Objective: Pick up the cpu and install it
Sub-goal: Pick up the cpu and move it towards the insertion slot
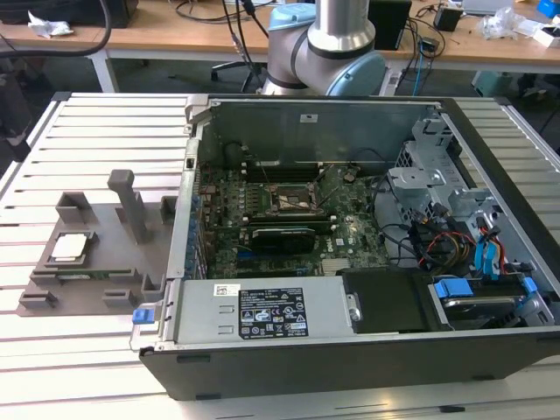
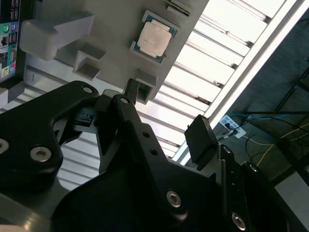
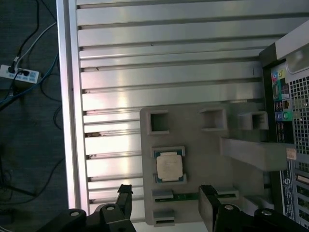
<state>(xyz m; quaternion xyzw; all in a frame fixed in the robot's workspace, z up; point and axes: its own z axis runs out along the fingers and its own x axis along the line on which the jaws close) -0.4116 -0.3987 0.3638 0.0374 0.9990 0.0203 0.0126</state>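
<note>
1. Cpu [image 1: 70, 248]: flat, silver top up, seated in a square recess of a grey tray [image 1: 96, 267]. Low brackets frame it at two opposite ends. Nothing touches it.
2. Gripper [image 3: 166, 200]: jaws wide, nothing between them. In the first wrist view the right finger hangs over the tray and the left one over the slats beside it, apart from the cpu [image 3: 169, 166], which lies beyond the gap between them. In the second wrist view the gripper [image 2: 166, 113] shows the same wide spread, with the cpu [image 2: 154, 38] well apart from the fingertips.
3. Tray: in the exterior view it lies on the table [image 1: 87, 131] at nine o'clock of the case [image 1: 350, 359], its nearest edge just beside the case wall.
4. Post [image 1: 131, 206]: upright on the tray, near the cpu at its two o'clock. A low block [image 1: 74, 210] stands at the cpu's twelve o'clock.
5. Table: slatted metal. Open slats run from the tray at its nine and twelve o'clock out to the table's edge; the first wrist view shows that edge rail [image 3: 72, 96] with floor past it.
6. Case: open side up, walls standing round the board [image 1: 262, 236].
7. Socket [image 1: 293, 199]: square frame on the board, open room above it. A long black card [image 1: 280, 236] lies just beside it at six o'clock; cables [image 1: 437, 241] bunch well apart at three o'clock.
8. Arm [image 1: 324, 44]: rises at twelve o'clock of the case, behind its rear wall.
</note>
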